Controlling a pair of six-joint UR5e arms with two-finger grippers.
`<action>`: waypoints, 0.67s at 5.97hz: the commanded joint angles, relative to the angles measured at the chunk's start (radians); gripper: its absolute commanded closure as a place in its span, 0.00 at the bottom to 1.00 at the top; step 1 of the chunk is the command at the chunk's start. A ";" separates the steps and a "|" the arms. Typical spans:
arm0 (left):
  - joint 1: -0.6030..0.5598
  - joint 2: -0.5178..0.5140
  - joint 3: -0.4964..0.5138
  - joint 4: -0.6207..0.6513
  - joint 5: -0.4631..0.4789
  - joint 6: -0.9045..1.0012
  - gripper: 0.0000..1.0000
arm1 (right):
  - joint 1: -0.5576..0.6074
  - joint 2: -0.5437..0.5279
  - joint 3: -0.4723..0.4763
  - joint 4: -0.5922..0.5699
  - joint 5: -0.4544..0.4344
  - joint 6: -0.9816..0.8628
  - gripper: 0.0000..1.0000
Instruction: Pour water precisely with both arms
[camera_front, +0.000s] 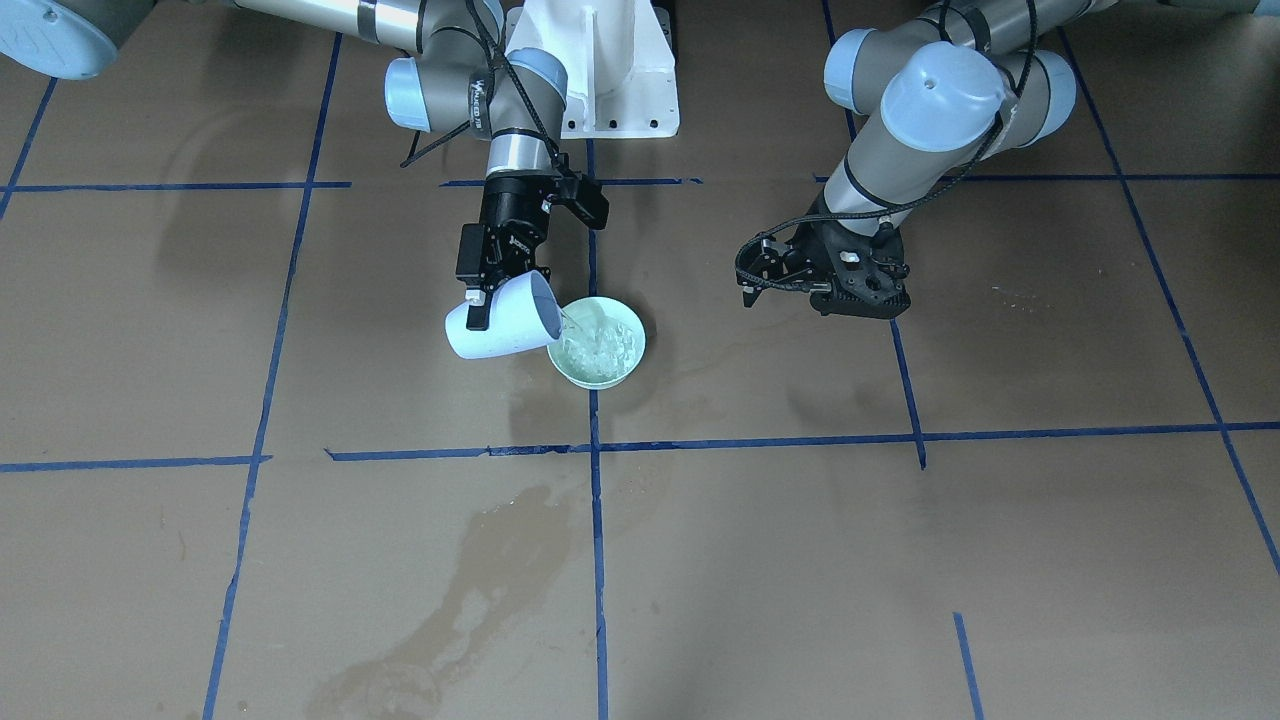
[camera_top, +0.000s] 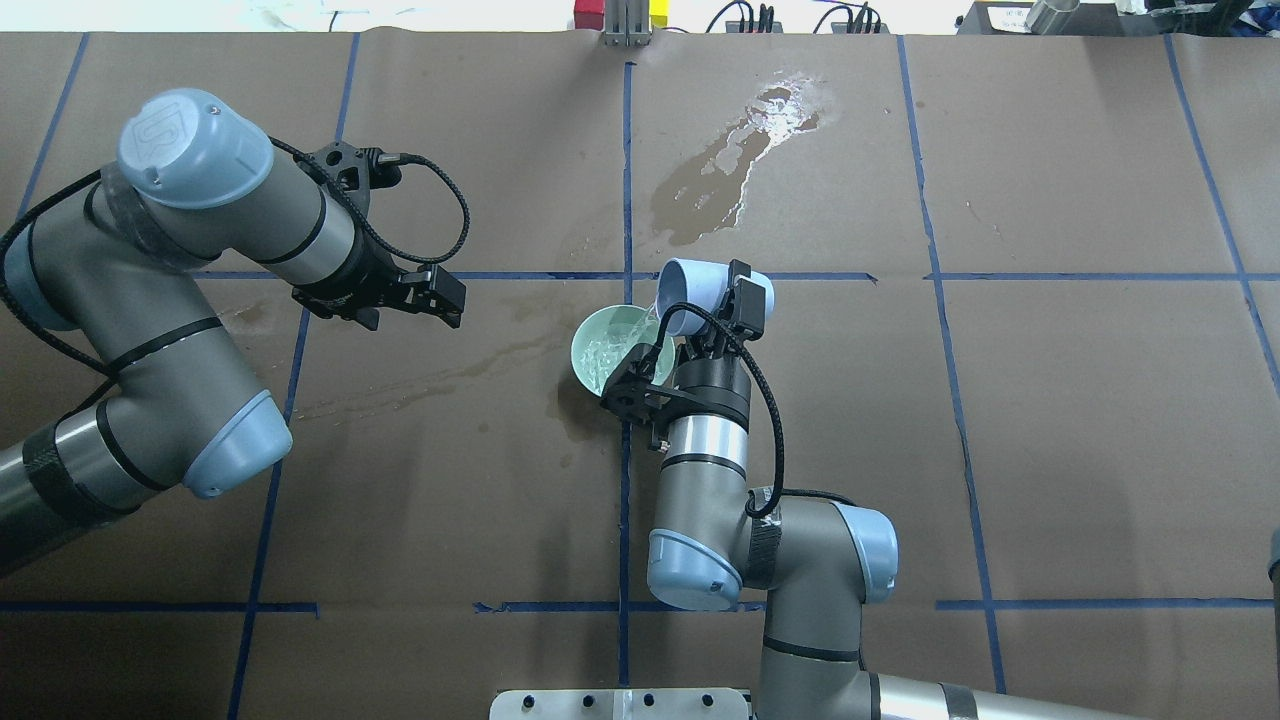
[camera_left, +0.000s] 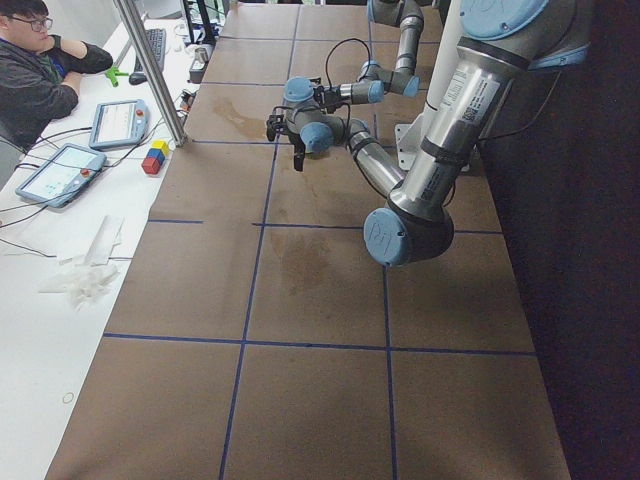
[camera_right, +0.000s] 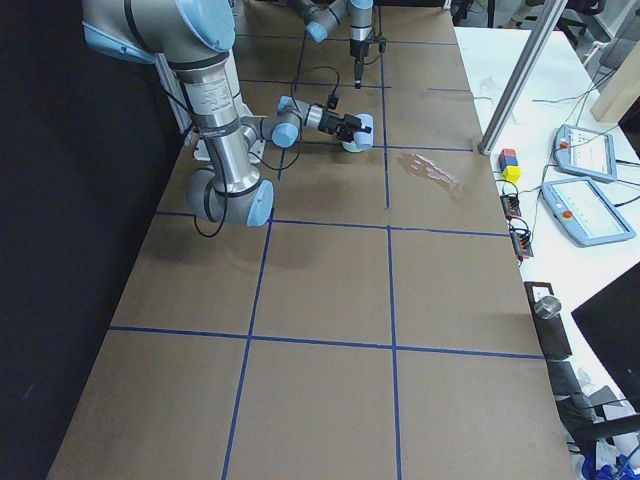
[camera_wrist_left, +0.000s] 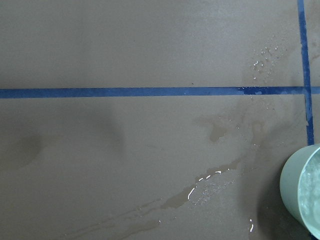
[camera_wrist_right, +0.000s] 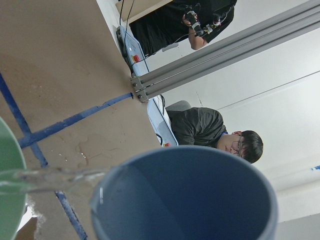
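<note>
Bowl: a pale green bowl (camera_front: 602, 381) stands upright on the brown bench (camera_front: 1000, 550), next to a crossing of the blue tape lines (camera_front: 597, 445).
Right tool: the right tool (camera_front: 505, 300) is pinching a pale blue cup (camera_front: 500, 328) just beside the bowl, on the robot's right side of it.
Cup: it is tilted strongly, with its mouth at the rim of the bowl.
Water: the water (camera_wrist_right: 45, 177) leaves the cup's lip in a thin clear stream and goes into the bowl, where it shows as a glossy, rippled surface.
Left tool: the left tool (camera_top: 410, 315) hangs above the bench, well apart from the bowl on the robot's left side. Its fingers look spread and hold nothing.
Arms: the right arm (camera_top: 700, 470) reaches to the bowl from the robot's side, and the left arm (camera_top: 180, 260) is bent far from it.
Wet mark: a dark puddle (camera_top: 735, 170) lies on the bench beyond the bowl, on the side away from the robot. Thinner wet streaks (camera_wrist_left: 210, 182) run from the bowl toward the left tool.
</note>
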 joint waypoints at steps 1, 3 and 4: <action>0.000 0.000 0.000 0.000 0.000 0.000 0.00 | 0.001 0.000 0.002 0.000 0.000 -0.001 1.00; 0.000 0.002 -0.006 0.000 0.000 0.000 0.00 | 0.001 0.002 0.002 0.002 0.000 -0.001 1.00; 0.000 0.002 -0.006 0.000 0.000 0.000 0.00 | 0.001 0.000 0.003 0.002 0.000 -0.001 1.00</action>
